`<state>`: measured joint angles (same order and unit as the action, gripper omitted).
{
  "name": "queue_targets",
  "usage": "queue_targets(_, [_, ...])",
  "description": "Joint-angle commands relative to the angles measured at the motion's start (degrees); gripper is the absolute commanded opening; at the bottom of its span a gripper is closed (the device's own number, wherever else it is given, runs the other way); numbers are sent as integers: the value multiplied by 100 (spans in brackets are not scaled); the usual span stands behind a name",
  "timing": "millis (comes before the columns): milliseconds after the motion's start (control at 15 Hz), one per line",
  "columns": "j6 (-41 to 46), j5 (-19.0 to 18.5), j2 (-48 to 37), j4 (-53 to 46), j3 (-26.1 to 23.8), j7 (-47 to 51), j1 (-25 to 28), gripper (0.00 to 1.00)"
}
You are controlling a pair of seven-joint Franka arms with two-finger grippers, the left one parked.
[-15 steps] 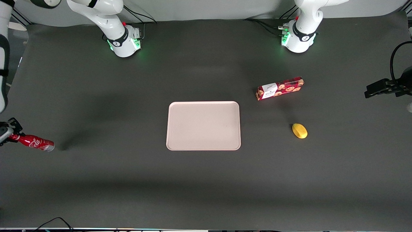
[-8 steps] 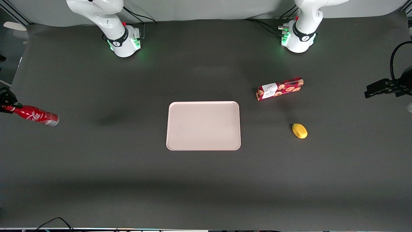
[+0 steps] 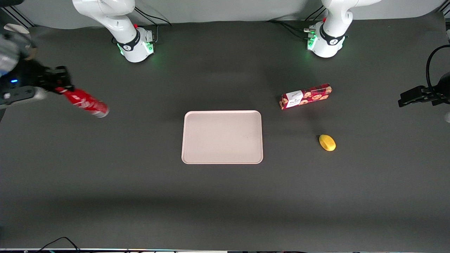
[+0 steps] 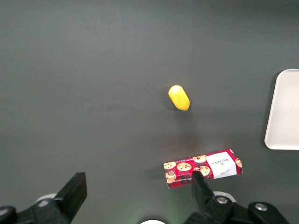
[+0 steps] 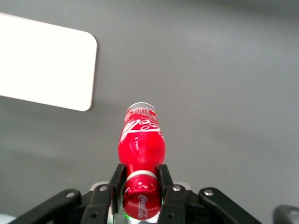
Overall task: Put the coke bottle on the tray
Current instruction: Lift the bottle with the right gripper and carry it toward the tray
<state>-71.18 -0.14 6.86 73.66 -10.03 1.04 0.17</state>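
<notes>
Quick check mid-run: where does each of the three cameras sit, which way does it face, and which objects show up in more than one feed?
Front view: high, facing both arm bases, looking down; gripper carries the coke bottle above the table's working-arm end.
Right wrist view: on the working arm; fingers clamp the bottle's neck, tray ahead.
Left wrist view: on the parked arm, looking down; its fingers show.
Shared: tray; cookie box and yellow object, front and left wrist.

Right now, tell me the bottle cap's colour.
Red, on the bottle in the hand; right wrist view.

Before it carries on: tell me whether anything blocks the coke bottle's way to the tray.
Nothing visible does. The end effector holds the coke bottle by its neck above bare mat; the tray is empty. The cookie box and yellow object lie toward the parked arm's end.
</notes>
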Motion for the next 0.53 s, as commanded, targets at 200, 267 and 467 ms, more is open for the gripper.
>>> queue_targets(200, [-1139,366,588,619,-1562,3402,35,0])
queue_targets(267, [-1578,357,597,1040,-1572,3560,44,0])
queue_targets(467, [-2661,322,877,1913,-1572,3999,175,1])
